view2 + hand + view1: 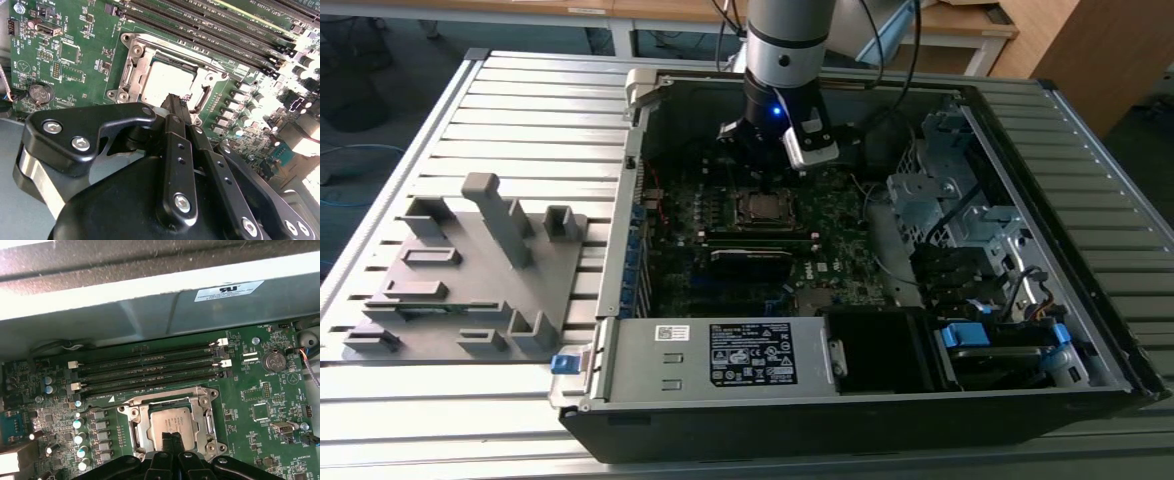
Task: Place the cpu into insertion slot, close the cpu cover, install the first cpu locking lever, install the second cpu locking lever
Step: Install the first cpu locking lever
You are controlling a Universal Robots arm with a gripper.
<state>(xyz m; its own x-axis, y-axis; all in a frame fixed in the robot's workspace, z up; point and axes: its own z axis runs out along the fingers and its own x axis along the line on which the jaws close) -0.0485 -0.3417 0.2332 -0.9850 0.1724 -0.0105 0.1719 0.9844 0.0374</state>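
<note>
Cpu (167, 420) sat in the insertion slot (134, 430) beneath fingers (166, 446) pinched together and empty, whose off-centre press might tilt or scratch it

Lower centre in the exterior view, a printed label (753, 353) sits on a grey box (640, 375). Its print cannot be read.

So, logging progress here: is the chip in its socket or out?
In. The chip lies flat inside the socket, its silver top framed by the metal rim in both wrist views.
</note>
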